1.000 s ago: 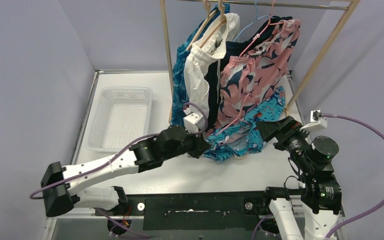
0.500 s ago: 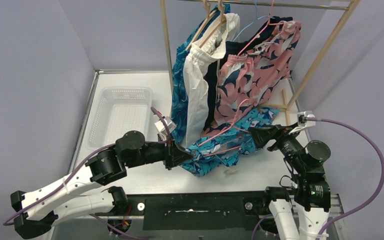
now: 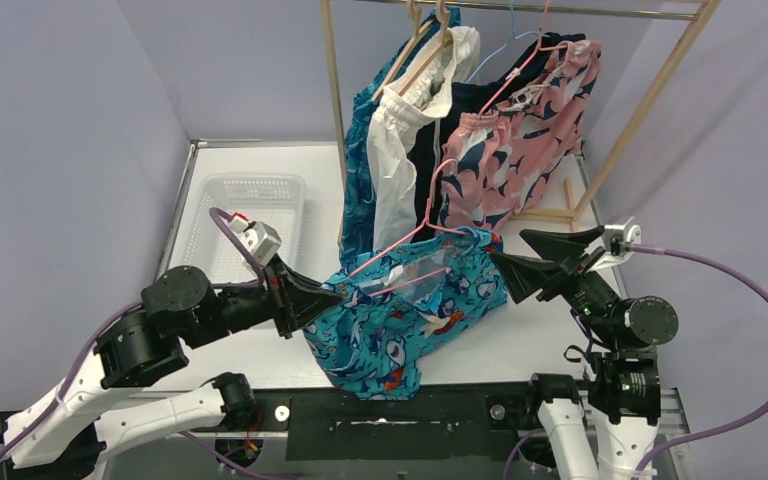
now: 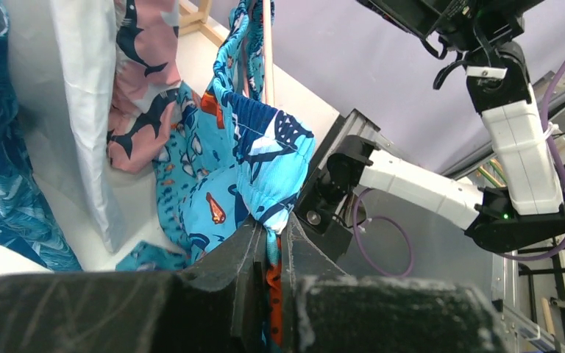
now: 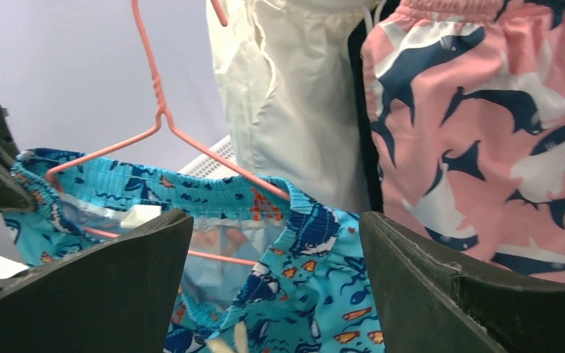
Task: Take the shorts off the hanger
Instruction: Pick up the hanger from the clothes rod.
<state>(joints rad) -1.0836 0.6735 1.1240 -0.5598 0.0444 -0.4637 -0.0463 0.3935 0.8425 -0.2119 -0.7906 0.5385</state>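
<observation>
The teal cartoon-print shorts are hanging in the lower centre of the top view, stretched between the two arms above the front part of the desk. The left end effector is pinching the left end of their waistband. In the left wrist view the fingers are pressing together on a bunched fold of the teal fabric, which is rising from the bottom centre of the frame.

The right end effector is sitting just to the right of the shorts with its fingers spread wide and gripping nothing. Its lower fingertip is pointing at the right end of the waistband; whether it is touching the cloth cannot be told. In the right wrist view the waistband is lying in the gap between the two dark fingers.

A pink wire hanger is passing through the waistband, so the shorts are still on it.

Above, in the upper centre of the top view, the other four pairs are hanging side by side from the wooden rack: the blue leaf-pattern shorts, white drawstring shorts, plain navy shorts and pink-and-navy sea-animal-print shorts. A white basket is sitting on the desk at the left.
</observation>
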